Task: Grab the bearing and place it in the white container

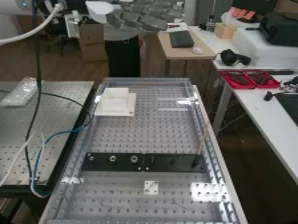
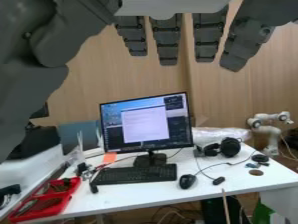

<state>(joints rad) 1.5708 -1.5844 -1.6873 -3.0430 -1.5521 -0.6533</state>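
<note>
On the bench (image 1: 126,136), your likely bearing (image 1: 134,159) sits on the black strip (image 1: 172,162), apart from the white container (image 1: 116,102); the hand (image 2: 167,42) has straight, parted fingers; you have grabbing and placing left

At twelve o'clock in the high view, the edge is cutting off the hand (image 1: 136,20). At six, it is cropping the perforated bench (image 1: 120,137); at nine, the side table (image 1: 63,107). Blur is obscuring the inside of the white container (image 1: 116,102) at ten and the contents of the red trays (image 1: 233,88) at two. Near seven, the small rings (image 1: 134,159) are appearing too tiny for identifying a bearing.
</note>
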